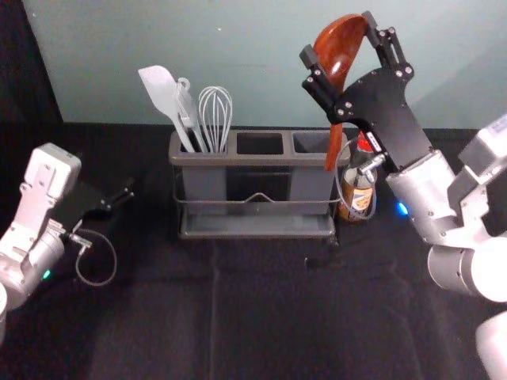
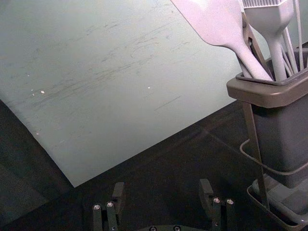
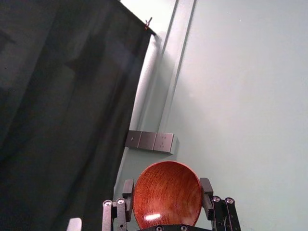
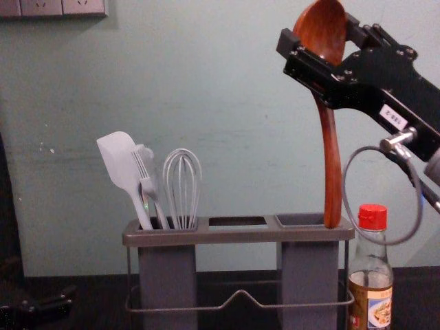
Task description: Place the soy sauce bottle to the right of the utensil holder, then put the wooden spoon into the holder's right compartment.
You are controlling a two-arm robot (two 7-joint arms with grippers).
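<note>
In the head view my right gripper [image 1: 338, 36] is shut on the bowl of the wooden spoon [image 1: 336, 59], high over the utensil holder's [image 1: 253, 158] right end. The spoon's handle [image 4: 331, 158] hangs down in the chest view, its tip overlapping the rim by the right compartment [image 4: 299, 220]; whether it is inside or in front, I cannot tell. The right wrist view has the bowl [image 3: 167, 195] between the fingers of my right gripper [image 3: 166, 186]. The soy sauce bottle [image 4: 371, 295] stands upright just right of the holder. My left gripper [image 1: 127, 195], open in its wrist view [image 2: 162, 187], is idle left of the holder.
A white spatula [image 1: 162, 95], a smaller utensil and a whisk [image 1: 215, 115] stand in the holder's left compartment. Behind the table is a pale wall [image 4: 234, 103]. The right gripper's cable loop [image 4: 347, 182] hangs near the bottle's red cap [image 4: 372, 216].
</note>
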